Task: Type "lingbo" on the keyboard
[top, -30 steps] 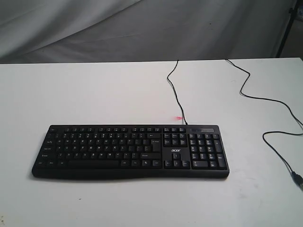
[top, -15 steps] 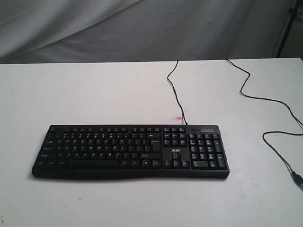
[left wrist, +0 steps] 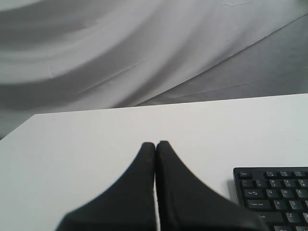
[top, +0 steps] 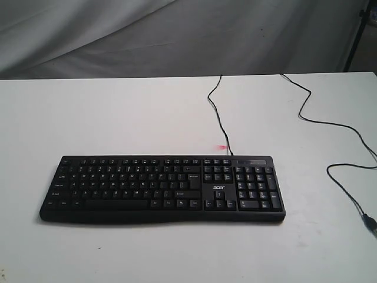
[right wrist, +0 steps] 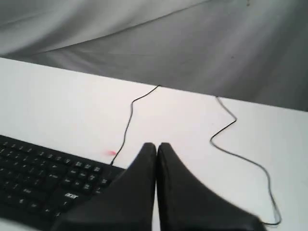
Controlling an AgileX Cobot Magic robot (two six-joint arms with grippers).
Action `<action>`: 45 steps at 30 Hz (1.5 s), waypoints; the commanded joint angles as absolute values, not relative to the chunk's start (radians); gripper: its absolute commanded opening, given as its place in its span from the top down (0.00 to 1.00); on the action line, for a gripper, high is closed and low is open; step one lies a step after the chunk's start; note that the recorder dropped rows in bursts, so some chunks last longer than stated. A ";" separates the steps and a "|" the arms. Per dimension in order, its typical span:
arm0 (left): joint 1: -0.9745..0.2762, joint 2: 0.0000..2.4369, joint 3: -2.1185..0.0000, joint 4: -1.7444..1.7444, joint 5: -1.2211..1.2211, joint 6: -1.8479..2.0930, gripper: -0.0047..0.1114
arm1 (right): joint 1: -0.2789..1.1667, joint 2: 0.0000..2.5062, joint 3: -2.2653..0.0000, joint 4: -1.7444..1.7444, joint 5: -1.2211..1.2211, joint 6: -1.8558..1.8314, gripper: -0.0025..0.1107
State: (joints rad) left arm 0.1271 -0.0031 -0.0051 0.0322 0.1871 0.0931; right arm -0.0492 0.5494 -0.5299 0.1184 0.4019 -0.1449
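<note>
The black keyboard (top: 162, 188) with white legends and an "acer" logo lies flat on the white table (top: 118, 112), near its front edge. No arm shows in the exterior view. In the left wrist view my left gripper (left wrist: 155, 143) is shut with nothing in it, above bare table beside the keyboard's (left wrist: 276, 195) Esc end. In the right wrist view my right gripper (right wrist: 156, 144) is shut and empty, above the table off the keyboard's (right wrist: 43, 180) number-pad end.
The keyboard's black cable (top: 217, 112) runs from its back edge to the table's far edge, with a small red mark (top: 221, 146) beside it. A second black cable (top: 330, 135) snakes across the right of the table to a plug (top: 370, 223). Grey cloth (top: 177, 35) hangs behind.
</note>
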 commanded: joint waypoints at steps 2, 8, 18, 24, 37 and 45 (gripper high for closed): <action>0.123 0.000 0.000 0.032 0.183 0.090 0.95 | 0.160 0.711 -0.537 0.141 0.378 -0.138 0.98; 0.123 0.000 0.000 0.032 0.183 0.090 0.95 | 0.483 1.094 -0.695 0.141 0.282 -0.236 0.98; 0.123 0.000 0.000 0.032 0.183 0.090 0.95 | 0.602 1.404 -0.906 0.141 0.266 -0.178 0.98; 0.123 0.000 0.000 0.032 0.183 0.090 0.95 | 0.608 1.516 -0.909 0.137 0.123 -0.196 0.98; 0.123 0.000 0.000 0.032 0.183 0.090 0.95 | 0.606 1.785 -0.909 0.076 -0.187 -0.299 0.98; 0.123 0.000 0.000 0.032 0.183 0.090 0.95 | 0.586 1.916 -0.970 0.019 -0.243 -0.353 0.98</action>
